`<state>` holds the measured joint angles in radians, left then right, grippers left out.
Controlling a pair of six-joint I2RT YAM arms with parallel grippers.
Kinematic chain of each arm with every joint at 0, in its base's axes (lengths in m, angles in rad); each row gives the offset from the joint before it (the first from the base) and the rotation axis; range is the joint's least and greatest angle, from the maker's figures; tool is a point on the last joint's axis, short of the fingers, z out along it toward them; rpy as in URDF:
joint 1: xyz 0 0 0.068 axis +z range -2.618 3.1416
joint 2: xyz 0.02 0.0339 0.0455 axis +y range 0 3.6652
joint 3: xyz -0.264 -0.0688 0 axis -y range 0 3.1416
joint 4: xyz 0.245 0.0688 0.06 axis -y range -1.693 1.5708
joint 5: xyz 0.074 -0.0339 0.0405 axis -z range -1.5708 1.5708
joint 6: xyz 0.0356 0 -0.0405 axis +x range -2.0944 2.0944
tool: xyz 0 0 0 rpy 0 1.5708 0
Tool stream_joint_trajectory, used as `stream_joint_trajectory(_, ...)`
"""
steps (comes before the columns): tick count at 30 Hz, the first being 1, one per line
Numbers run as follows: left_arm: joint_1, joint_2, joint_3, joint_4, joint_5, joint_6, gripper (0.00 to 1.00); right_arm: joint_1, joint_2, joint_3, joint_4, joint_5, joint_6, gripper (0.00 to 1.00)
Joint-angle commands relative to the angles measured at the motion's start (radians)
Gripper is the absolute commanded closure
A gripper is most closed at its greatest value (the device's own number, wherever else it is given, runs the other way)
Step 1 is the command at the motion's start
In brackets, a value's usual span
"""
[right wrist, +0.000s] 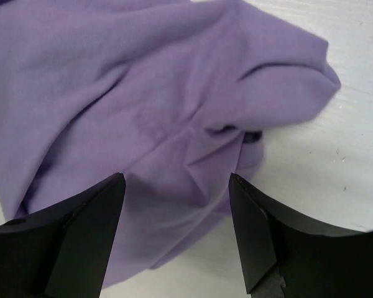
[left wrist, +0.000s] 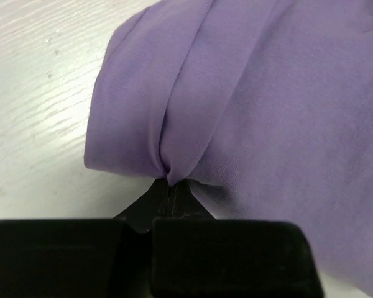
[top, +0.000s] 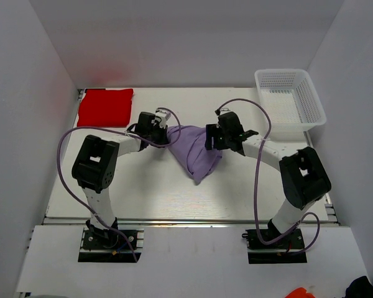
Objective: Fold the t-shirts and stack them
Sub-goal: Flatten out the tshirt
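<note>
The lavender t-shirt (top: 194, 152) lies crumpled in a bunch at the middle of the table, between the two arms. My left gripper (left wrist: 169, 184) is shut on a pinched fold at the shirt's left edge (left wrist: 174, 124). Over the shirt's right side, my right gripper (right wrist: 177, 180) stands open, its fingers (right wrist: 96, 217) apart above the cloth (right wrist: 143, 93) with nothing between them. The red t-shirt (top: 104, 107) lies as a neat folded rectangle at the table's back left corner.
A white mesh basket (top: 290, 100) stands at the back right. White walls close in the table on three sides. The arms' purple cables (top: 258, 161) loop over the table near each arm.
</note>
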<state>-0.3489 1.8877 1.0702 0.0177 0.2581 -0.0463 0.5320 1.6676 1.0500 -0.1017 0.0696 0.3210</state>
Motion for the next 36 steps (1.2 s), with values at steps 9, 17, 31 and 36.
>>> stream_joint_trajectory(9,0.001,-0.13,-0.101,0.205,0.032,-0.018,1.0,-0.012,0.06,0.084,0.023,0.093,0.0,0.76)
stream_joint_trajectory(17,-0.012,-0.321,-0.162,0.232,0.018,-0.047,1.0,-0.01,-0.009,0.065,0.079,0.052,-0.049,1.0)
stream_joint_trajectory(31,-0.012,-0.552,-0.181,0.186,0.052,-0.056,1.0,-0.012,-0.202,0.01,0.163,0.055,-0.095,1.0)
stream_joint_trajectory(36,-0.012,-0.617,-0.069,0.126,-0.029,-0.032,1.0,-0.01,-0.302,0.088,0.186,0.17,-0.161,1.0)
